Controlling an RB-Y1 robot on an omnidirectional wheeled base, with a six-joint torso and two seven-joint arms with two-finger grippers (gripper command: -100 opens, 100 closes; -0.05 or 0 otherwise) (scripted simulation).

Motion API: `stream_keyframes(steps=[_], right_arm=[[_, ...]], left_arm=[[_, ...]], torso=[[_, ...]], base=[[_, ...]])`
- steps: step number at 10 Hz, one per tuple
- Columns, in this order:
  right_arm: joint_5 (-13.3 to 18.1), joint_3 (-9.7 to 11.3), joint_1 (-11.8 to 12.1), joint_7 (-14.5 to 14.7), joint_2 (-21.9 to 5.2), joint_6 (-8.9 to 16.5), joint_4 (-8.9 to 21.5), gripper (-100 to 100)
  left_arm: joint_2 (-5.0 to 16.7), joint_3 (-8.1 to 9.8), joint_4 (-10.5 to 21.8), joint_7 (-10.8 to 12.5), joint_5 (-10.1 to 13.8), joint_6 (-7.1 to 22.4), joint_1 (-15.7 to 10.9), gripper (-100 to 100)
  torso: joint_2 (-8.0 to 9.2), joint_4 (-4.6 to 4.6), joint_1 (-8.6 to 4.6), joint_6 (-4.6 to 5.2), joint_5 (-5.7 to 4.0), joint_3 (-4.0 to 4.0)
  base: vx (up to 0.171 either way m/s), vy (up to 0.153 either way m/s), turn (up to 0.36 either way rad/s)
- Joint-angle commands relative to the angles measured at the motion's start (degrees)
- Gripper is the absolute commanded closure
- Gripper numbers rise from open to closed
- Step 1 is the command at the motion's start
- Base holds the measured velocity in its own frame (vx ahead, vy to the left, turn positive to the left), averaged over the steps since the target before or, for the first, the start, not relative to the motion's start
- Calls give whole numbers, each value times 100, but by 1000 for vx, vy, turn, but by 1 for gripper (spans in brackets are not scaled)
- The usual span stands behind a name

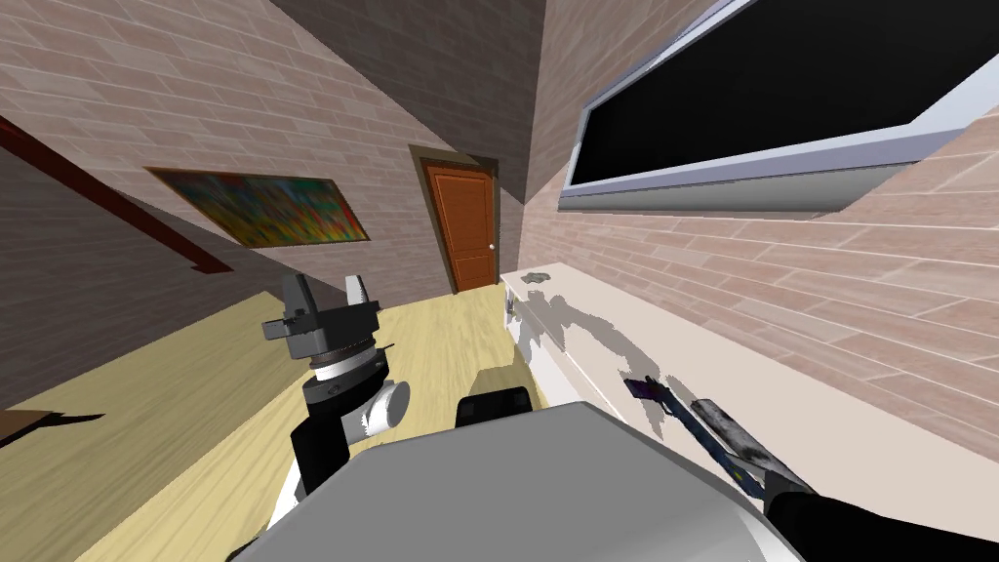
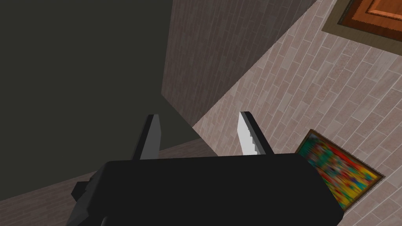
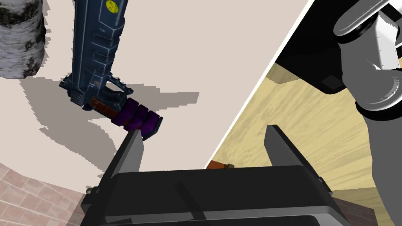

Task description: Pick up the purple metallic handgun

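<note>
The gun (image 1: 646,390) is lying flat on the pale table (image 1: 800,390), in the lower right of the head picture, close to the table's near edge. It is dark blue with a purple handle. A speckled grey-white roll (image 1: 727,434) is lying right beside it on the same table.

In the right wrist picture the right gripper (image 3: 206,151) is hanging over the table's edge. Its fingers are standing wide apart, and the gap between them is empty. The gun's purple handle is sitting just at the tip of one finger (image 3: 129,153), outside the gap. I cannot tell if it is touching that tip. The other finger is pointing out over the yellow wood floor (image 3: 314,129).

The left gripper (image 1: 327,290) is sticking up in the middle left of the head picture, over the floor and well away from the table. Its fingers are spread too, and they are not pinching anything.

The table is running along a brick wall (image 1: 878,293), and a brown door (image 1: 465,229) is standing at the far end.
</note>
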Motion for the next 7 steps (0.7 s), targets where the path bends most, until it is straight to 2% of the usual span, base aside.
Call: stream_keyframes(steps=[1, 2, 4, 5, 7], right_arm=[[238, 36, 250, 88, -286, 63, 170, -100], [238, 36, 250, 88, -340, 63, 170, -100], [504, 135, 478, 228, -683, 106, 431, -100], [504, 135, 478, 228, -736, 106, 431, -100], [733, 282, 626, 352, -1096, 147, 640, -100]], left_arm=[[0, 0, 0, 0, 0, 0, 0, 0], [0, 0, 0, 0, 0, 0, 0, 0], [0, 0, 0, 0, 0, 0, 0, 0], [0, 0, 0, 0, 0, 0, 0, 0], [0, 0, 0, 0, 0, 0, 0, 0]], torso=[[0, 0, 0, 0, 0, 0], [-9, -2, -2, 1, 0, -5], [6, 1, 6, 1, 2, 3], [0, 0, -4, 0, -1, 0], [4, 1, -1, 1, 0, 2]], base=[[161, -52, 156], [116, -49, 86], [115, -47, 163], [108, -61, 62], [132, -58, 117]])
